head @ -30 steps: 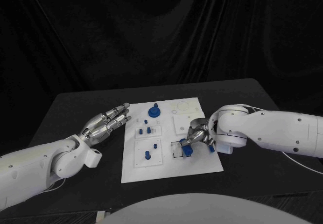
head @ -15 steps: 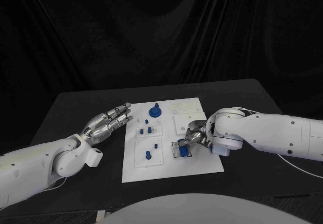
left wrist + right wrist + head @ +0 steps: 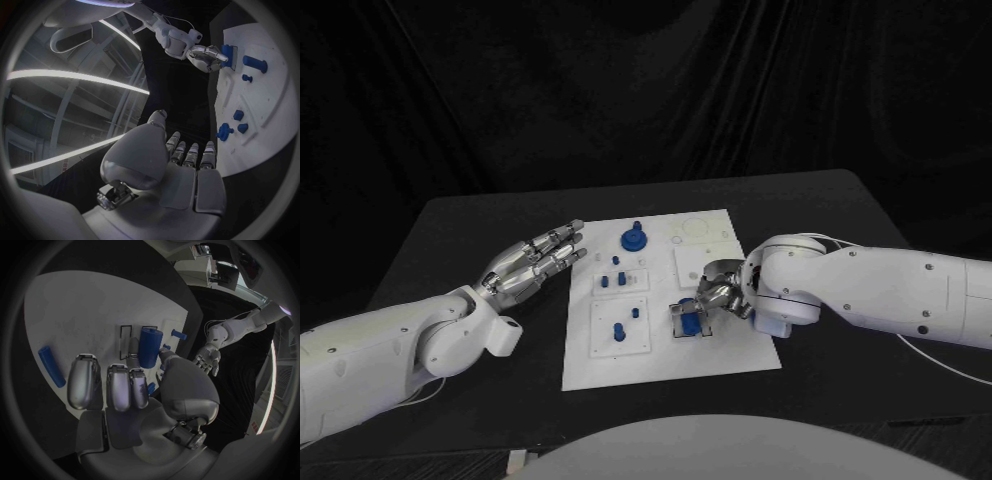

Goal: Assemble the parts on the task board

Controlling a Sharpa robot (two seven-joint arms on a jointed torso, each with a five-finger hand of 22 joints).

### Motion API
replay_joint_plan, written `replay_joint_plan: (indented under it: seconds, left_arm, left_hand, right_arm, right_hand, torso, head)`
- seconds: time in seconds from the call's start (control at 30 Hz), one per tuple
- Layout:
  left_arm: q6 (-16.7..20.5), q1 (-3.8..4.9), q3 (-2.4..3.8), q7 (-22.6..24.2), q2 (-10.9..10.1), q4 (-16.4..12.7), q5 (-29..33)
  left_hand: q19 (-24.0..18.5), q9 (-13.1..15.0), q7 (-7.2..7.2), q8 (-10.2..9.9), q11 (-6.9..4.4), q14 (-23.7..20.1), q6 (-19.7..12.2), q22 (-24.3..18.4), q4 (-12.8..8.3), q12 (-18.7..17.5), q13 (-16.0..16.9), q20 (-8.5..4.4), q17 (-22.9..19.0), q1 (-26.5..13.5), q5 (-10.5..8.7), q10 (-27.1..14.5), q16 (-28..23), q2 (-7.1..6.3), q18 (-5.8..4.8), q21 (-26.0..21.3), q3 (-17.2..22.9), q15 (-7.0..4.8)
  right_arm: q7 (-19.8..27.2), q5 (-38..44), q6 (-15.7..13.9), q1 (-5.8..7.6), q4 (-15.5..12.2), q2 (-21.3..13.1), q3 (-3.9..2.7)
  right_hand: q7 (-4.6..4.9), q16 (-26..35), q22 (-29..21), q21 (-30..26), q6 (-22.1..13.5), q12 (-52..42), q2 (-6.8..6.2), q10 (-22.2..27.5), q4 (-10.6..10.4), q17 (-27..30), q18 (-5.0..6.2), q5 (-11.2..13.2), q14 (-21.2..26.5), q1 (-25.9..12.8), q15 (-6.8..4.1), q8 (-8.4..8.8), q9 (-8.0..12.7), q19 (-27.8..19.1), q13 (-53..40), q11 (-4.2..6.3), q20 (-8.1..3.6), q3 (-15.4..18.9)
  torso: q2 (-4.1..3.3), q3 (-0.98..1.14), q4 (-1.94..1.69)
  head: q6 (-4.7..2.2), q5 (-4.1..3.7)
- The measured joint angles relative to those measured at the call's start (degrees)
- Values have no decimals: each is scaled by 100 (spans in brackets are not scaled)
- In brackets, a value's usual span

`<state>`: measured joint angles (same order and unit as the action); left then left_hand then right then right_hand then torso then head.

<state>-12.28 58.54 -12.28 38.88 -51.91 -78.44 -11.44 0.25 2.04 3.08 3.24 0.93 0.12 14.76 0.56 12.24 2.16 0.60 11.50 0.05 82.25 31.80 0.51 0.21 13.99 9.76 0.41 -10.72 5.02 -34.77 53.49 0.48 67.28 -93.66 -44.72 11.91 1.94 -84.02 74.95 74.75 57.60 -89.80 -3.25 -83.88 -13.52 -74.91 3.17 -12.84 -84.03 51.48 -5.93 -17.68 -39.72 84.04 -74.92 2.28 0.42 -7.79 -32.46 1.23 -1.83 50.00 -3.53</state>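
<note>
Black cloth hangs behind the black table, where the flat white rectangular task board carries small blue plastic parts, among them a round knobbed piece at the far end. The right hand bends down over the board's near right corner, its fingers pinching a blue cylinder on its side at a small frame just below its fingertips. The left hand hovers flat beside the board's left edge, fingers straight and slightly spread, holding nothing.
</note>
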Motion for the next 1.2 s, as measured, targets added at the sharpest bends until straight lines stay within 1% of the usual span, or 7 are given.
replay_joint_plan:
  seconds: [0.27, 0.63, 0.77, 0.9, 1.03, 1.13, 1.2]
  left_arm:
    - [-16, 0, 0, 0, 14, 11, 0]
    - [-35, 0, 0, 0, 16, 13, 0]
    - [-39, 0, 0, -2, 11, 13, 0]
    - [-40, 0, 0, -3, 7, 14, 0]
    - [-40, 0, 0, -4, 4, 20, 0]
    - [-40, 0, 0, -5, 4, 23, 0]
    - [-40, 0, 0, -5, 4, 22, 0]
  left_hand:
    - [0, 0, 0, -1, 0, 0, 0, 0, -16, 0, 0, 0, 0, 0, 21, 0, 0, 0, 0, 0, 16, 0]
    - [0, 0, 31, -1, 0, 0, 31, 0, -16, 0, 0, 0, 2, 0, 21, 0, 0, 0, 0, 0, 16, 0]
    - [0, -1, 31, -2, 0, 0, 31, 0, -15, 0, 0, 0, 2, 0, 21, 0, 0, 0, 0, 0, 16, 0]
    - [0, 5, 31, -2, 0, 0, 31, 0, -16, 0, 0, 0, 3, 0, 21, 0, 0, 0, 0, 0, 15, 0]
    - [0, 5, 31, 21, 0, 0, 31, 0, -15, 0, 0, 0, 4, 0, 21, 0, 0, 0, 0, 0, 15, 0]
    - [0, 5, 31, 20, 0, 0, 31, 0, -15, 0, 0, 0, 4, 0, 21, 0, 0, 0, 0, 0, 15, 0]
    - [0, 5, 30, 20, 0, 0, 31, 0, -15, 0, 0, 0, 4, 0, 21, 0, 0, 0, 0, 0, 15, 0]
  right_arm:
    - [-2, 2, 17, -2, -7, 14, 1]
    - [1, 6, 14, -3, -34, -22, 1]
    - [11, 6, -60, 2, -156, -183, 1]
    - [20, 6, -164, 192, -315, -442, 17]
    - [24, 6, -202, 613, -448, -735, 1]
    - [24, 8, -201, 819, -499, -879, -11]
    - [24, 11, -189, 909, -530, -963, -10]
  right_hand:
    - [18, 0, -1, -7, -18, 0, -168, 0, -171, 0, -1, 693, 0, -90, 0, 22, 52, 0, 0, 0, 0, 342]
    - [18, -1, -1, -7, -18, 0, -233, 0, -314, 0, -2, 957, 0, -159, 0, 22, 90, 0, 1, 0, 0, 854]
    - [40, -1, -1, -6, 4, 0, -116, 0, -316, 0, -2, 957, 0, -321, 0, 22, 90, 0, 1, 0, 0, 1057]
    - [9, -30, -2, 25, 35, 0, -1, 0, -301, 0, -2, 706, 0, -347, 0, -4, 97, 0, 1, 0, 0, 1248]
    - [9, -33, -2, 66, 35, 0, 119, 0, -203, 0, -2, 254, 0, -14, 0, -6, 113, 0, 1, 0, 0, 1357]
    - [9, -33, -2, 85, 35, 0, 145, 0, -178, 0, -3, 93, 0, 107, 0, -6, 122, 0, 1, 0, 0, 1382]
    - [9, -61, -2, 129, 35, 0, 183, 0, 0, 0, -3, -330, 0, 452, 0, -6, 132, 0, 1, 0, 0, 1367]
  torso:
    - [3, 1, 1]
    - [0, 1, 1]
    - [0, 1, 1]
    - [0, 2, 1]
    - [0, 1, -1]
    - [1, 2, -1]
    - [2, 2, 0]
  head:
    - [0, 88]
    - [0, 110]
    - [0, 118]
    - [0, 131]
    - [0, 142]
    - [0, 146]
    - [0, 149]
